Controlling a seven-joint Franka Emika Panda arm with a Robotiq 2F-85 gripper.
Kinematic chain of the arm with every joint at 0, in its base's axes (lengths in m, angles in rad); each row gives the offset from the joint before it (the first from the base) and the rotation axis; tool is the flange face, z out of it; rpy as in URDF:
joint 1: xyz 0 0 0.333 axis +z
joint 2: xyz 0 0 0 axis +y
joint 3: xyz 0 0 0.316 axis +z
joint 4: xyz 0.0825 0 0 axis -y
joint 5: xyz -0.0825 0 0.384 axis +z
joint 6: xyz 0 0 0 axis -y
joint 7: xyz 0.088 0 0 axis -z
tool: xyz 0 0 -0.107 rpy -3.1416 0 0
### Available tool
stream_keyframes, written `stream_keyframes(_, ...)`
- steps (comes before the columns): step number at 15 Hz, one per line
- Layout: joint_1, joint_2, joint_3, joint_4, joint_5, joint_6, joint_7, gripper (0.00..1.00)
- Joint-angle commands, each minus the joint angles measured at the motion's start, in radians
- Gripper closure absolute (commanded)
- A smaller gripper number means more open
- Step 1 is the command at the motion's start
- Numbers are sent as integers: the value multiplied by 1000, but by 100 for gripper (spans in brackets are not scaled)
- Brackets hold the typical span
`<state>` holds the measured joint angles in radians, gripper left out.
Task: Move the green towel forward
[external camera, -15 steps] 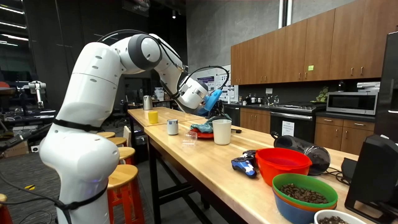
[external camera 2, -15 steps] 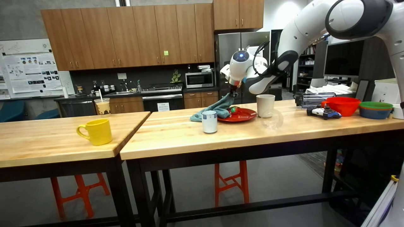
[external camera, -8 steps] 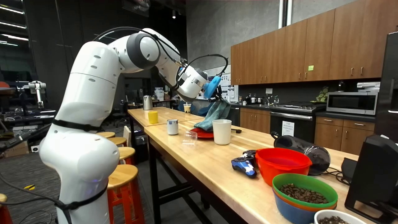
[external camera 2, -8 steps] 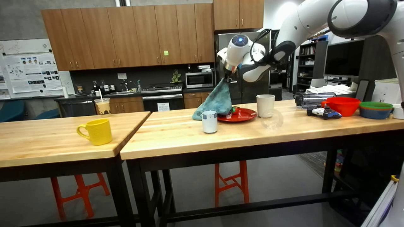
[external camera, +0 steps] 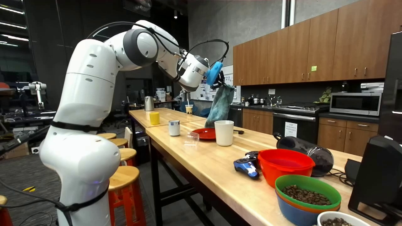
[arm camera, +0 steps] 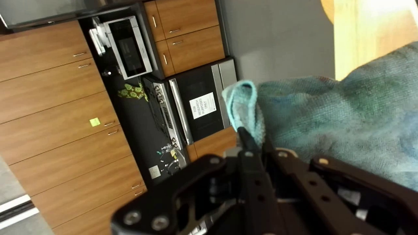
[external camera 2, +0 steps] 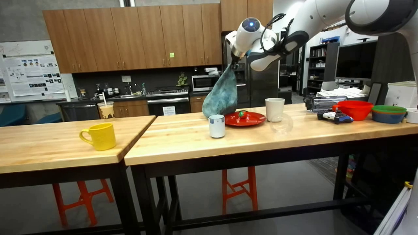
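The green towel is teal and hangs from my gripper by a gathered top end, in both exterior views (external camera: 221, 103) (external camera 2: 222, 94). My gripper (external camera: 219, 84) is shut on it, tilted down, well above the table; it also shows in an exterior view (external camera 2: 234, 62). In the wrist view, the gripper (arm camera: 256, 139) pinches a fold of the towel (arm camera: 352, 124), and the cloth spreads to the right. The towel's lower end hangs beside the red plate (external camera 2: 245, 121), behind the white cup (external camera 2: 217, 126). I cannot tell whether it touches the table.
A small red and green item (external camera 2: 242, 114) lies on the plate. A cream cup (external camera: 224, 135) and a clear cup (external camera: 191, 139) stand near it. A controller (external camera: 248, 164), a red bowl (external camera: 284, 166) and stacked bowls (external camera: 306, 197) are further along. A yellow mug (external camera 2: 102, 136) stands on the adjoining table.
My gripper has risen, shut on the towel. The towel has gone from lying crumpled partly on the red plate to hanging stretched beside it, uncovering more of the plate.
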<state>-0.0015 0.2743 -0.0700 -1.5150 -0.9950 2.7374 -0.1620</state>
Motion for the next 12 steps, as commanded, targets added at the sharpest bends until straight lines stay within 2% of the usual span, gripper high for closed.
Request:
stream_keyframes(1,8,-36,-4,12,-16,-20,8,99)
stream_keyframes(6,5,-105,33,-25,91,-61,-45,99)
stream_keyframes(9,11,-157,48,-39,130,-148,-69,99)
stream_keyframes(12,16,-210,50,-44,121,-226,-65,99)
